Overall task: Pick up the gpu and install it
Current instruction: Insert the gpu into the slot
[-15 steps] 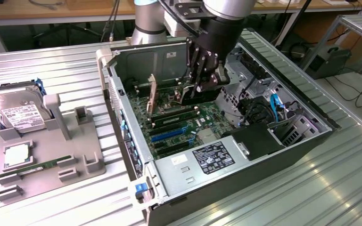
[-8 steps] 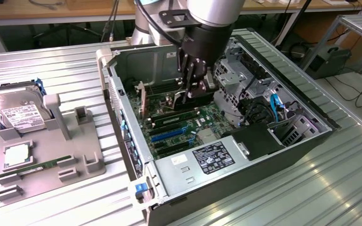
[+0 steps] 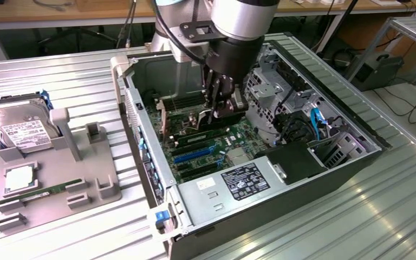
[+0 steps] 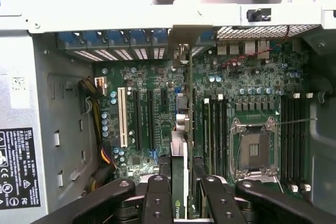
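Green-edged and held on its edge, the gpu (image 4: pixel 179 182) is clamped between the 2 fingers of the pincer (image 4: pixel 181 203), standing upright just above the motherboard (image 4: pixel 252 98) inside the open computer case (image 3: pixel 338 103). Its silver bracket end (image 4: pixel 181 56) points toward the rear slot openings. On the table (image 3: pixel 56 81), a gray tray (image 3: pixel 78 157) carries a hard drive (image 3: pixel 21 132).

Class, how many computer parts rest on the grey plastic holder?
3: boxy silver hard drive at the far end, square silver processor midway, narrow green memory stick nearest the camera.
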Controlling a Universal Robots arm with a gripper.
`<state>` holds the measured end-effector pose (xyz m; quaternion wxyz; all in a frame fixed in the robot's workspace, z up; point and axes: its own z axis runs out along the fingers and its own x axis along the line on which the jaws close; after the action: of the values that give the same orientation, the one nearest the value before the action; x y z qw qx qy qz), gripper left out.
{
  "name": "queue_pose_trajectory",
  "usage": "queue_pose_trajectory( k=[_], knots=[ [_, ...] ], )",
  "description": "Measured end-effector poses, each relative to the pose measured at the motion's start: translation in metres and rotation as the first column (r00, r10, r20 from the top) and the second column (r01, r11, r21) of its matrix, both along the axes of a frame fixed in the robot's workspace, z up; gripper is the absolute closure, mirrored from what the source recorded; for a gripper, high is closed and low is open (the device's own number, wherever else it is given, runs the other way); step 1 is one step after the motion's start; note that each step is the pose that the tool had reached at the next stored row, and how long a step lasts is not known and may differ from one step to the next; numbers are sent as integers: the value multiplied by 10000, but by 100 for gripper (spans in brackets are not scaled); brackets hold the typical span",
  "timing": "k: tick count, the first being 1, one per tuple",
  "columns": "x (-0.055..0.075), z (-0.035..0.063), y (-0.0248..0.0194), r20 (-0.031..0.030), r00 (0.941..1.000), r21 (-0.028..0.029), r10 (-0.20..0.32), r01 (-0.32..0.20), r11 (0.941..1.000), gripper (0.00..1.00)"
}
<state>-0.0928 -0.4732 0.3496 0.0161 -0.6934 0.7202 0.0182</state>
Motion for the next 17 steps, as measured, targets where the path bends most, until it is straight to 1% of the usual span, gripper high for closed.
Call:
queue_pose_trajectory(
  k=[1, 2, 3, 4, 5, 6, 7, 8, 9, 10, 11, 12, 13, 14, 16, 17],
  knots=[
    [0, -18, 0, 0, 10000, 0, 3, -3, 10000, 74],
    [-17, -211, 0, 0, 10000, 0, 6, -6, 10000, 74],
    [-22, -330, 2, 0, 10000, 0, 6, -6, 10000, 74],
    [-39, -459, 43, 1, 10000, 1, 6, -6, 10000, 74],
    [-44, -561, 52, 0, 10000, 0, 6, -6, 10000, 74],
    [-59, -617, 52, -1, 10000, 0, 6, -6, 10000, 74],
    [-68, -637, 41, -18, 10000, -54, 19, -19, 10000, 74],
    [-68, -712, 41, -46, 10000, -115, 17, -18, 9999, 74],
    [-68, -765, 85, -95, 9999, -210, 81, -83, 9997, 74],
    [-63, -795, 120, -149, 9994, -221, 305, -308, 9993, 74],
    [-30, -844, 120, -245, 9992, -244, 328, -334, 9991, 74],
    [-32, -883, 119, -265, 9991, -245, 328, -334, 9991, 74],
    [-45, -900, 119, -297, 9990, -249, 328, -335, 9991, 74],
    [-59, -945, 117, -301, 9990, -256, 328, -335, 9991, 74],
    [-67, -968, 117, -294, 9990, -245, 327, -334, 9991, 73],
    [-67, -964, 116, -299, 9990, -253, 327, -335, 9991, 60]
  ],
)
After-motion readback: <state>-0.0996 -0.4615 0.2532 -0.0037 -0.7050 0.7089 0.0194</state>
